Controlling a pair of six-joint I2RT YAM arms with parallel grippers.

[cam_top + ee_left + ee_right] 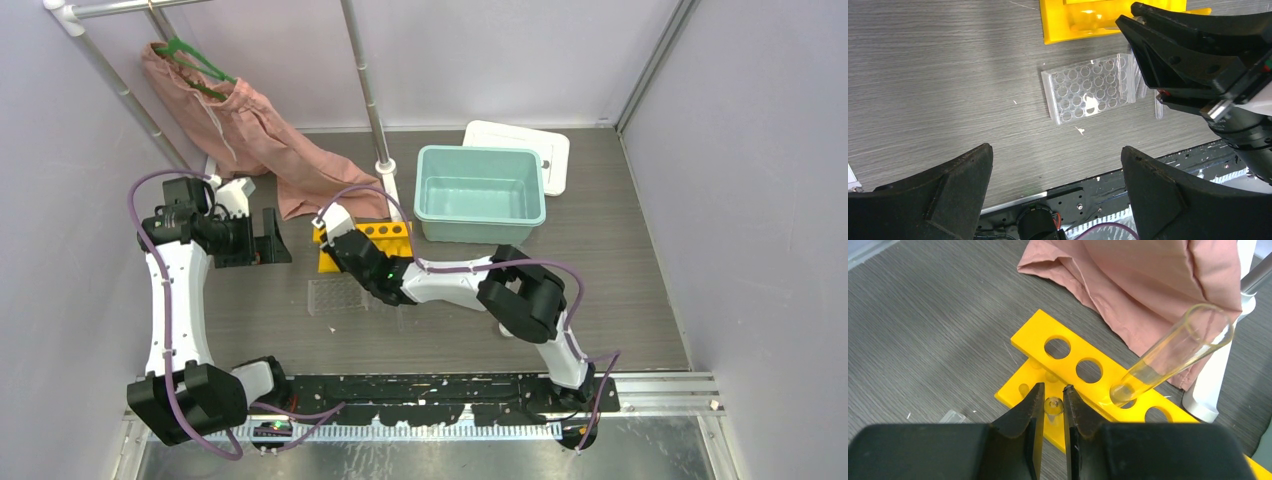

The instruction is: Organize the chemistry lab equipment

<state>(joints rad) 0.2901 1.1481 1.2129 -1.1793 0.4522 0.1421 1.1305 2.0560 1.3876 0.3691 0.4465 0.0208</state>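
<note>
The yellow tube rack lies on the table next to the pink cloth. A clear glass tube stands upright in one of its holes. My right gripper is shut on a small clear tube and holds it just above the rack's near edge. In the top view the right gripper sits over the rack. The clear well tray lies in front of the rack, and it also shows in the left wrist view. My left gripper is open, empty and raised to the left of the tray.
A teal bin stands right of the rack with a white lid behind it. A pink cloth on a green hanger drapes from the rail onto the table. A white pole base stands by the rack.
</note>
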